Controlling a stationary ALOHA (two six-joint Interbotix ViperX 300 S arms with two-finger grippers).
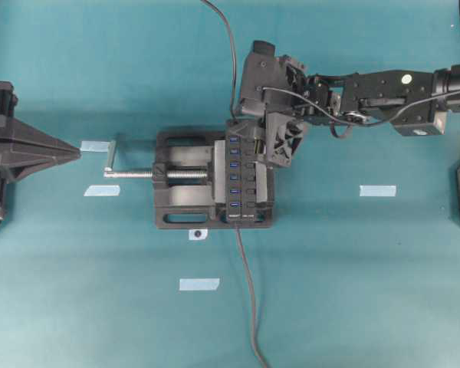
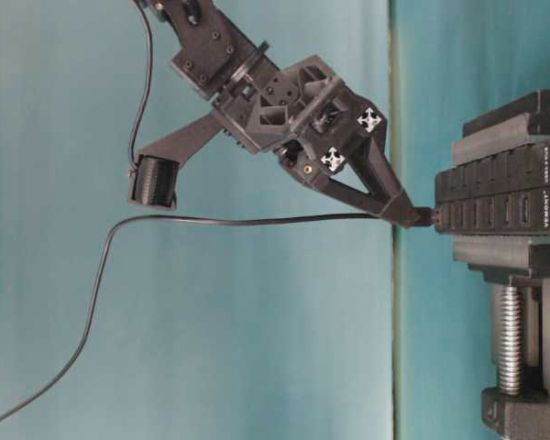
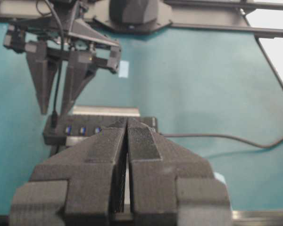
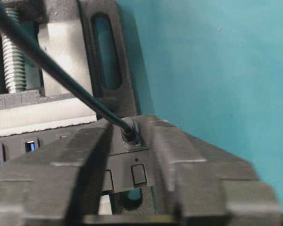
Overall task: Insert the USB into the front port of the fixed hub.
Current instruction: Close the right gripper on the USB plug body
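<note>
The fixed hub (image 1: 236,180) is a narrow black bar with blue ports, clamped in the vise (image 1: 180,207). The USB (image 4: 129,134), a small black plug on a thin dark cable (image 2: 257,218), sits in the port at the hub's (image 4: 138,175) far end. My right gripper (image 4: 129,123) straddles the plug, one finger on each side with small gaps, so it is open. The table-level view shows its fingertips (image 2: 405,213) right at the plug (image 2: 424,217). My left gripper (image 1: 77,153) rests shut and empty at the left, well away from the vise.
The vise's silver screw handle (image 1: 111,153) sticks out to the left toward my left gripper. A second dark cable (image 1: 249,299) runs from the hub's near end to the table's front edge. Pale tape strips (image 1: 377,190) (image 1: 198,284) mark the teal table.
</note>
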